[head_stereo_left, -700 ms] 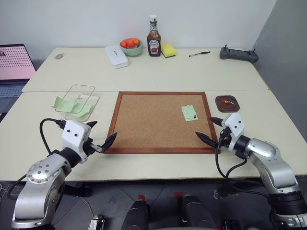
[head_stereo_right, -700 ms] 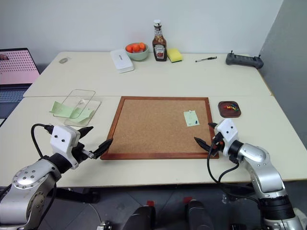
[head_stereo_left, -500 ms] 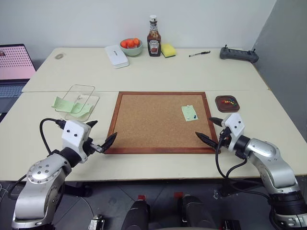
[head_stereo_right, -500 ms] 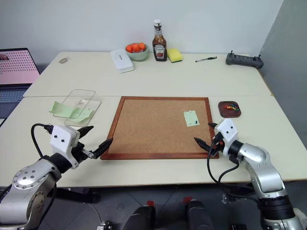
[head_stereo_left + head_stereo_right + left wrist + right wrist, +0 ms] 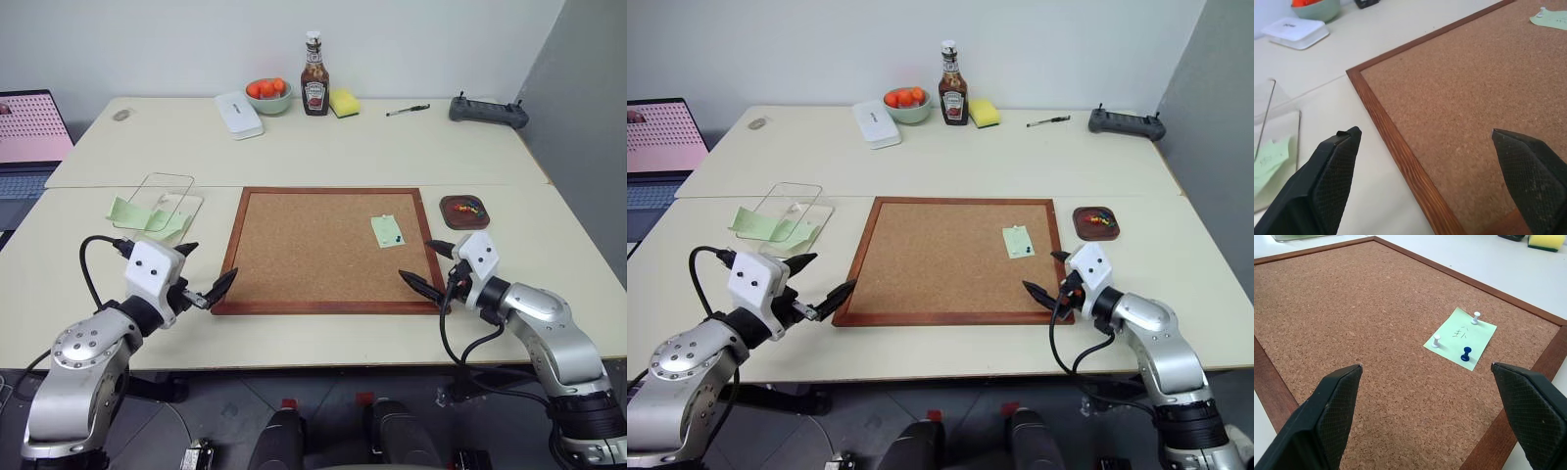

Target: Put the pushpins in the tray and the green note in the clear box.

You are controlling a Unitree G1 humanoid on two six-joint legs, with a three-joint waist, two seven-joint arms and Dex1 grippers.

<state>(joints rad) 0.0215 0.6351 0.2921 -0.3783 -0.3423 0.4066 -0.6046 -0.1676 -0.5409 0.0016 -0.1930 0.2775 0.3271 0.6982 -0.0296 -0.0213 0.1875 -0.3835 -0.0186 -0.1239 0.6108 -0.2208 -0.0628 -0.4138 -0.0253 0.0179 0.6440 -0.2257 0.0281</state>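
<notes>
Three pushpins (image 5: 1466,353) pin the green note (image 5: 1460,337) to the corkboard (image 5: 323,250) near its right edge: two white, one dark blue. Almost nothing has changed over the last moment; your left gripper (image 5: 204,277) has lifted slightly at the board's near left corner, while your right gripper (image 5: 429,264) has stayed put at the near right corner. So the task has not moved on, and the note remains fixed.

Both grippers stand wide apart and hold nothing. Your right one points across the cork toward the note, which lies near it, so I judge it the natural arm for pulling pins.

The tray (image 5: 464,210) sits on the table just beyond the board's right frame and already carries a few coloured pins. The clear box (image 5: 162,204) lies well apart on the left side, with pale green papers in and beside it; you will have to carry the note across the whole board.

Farther back stand a white case (image 5: 238,115), a fruit bowl (image 5: 267,95), a sauce bottle (image 5: 314,88), a yellow sponge (image 5: 344,102), a pen (image 5: 407,111) and a controller (image 5: 487,110), all clear of your path. Only the raised wooden frame lies between the note and the tray
</notes>
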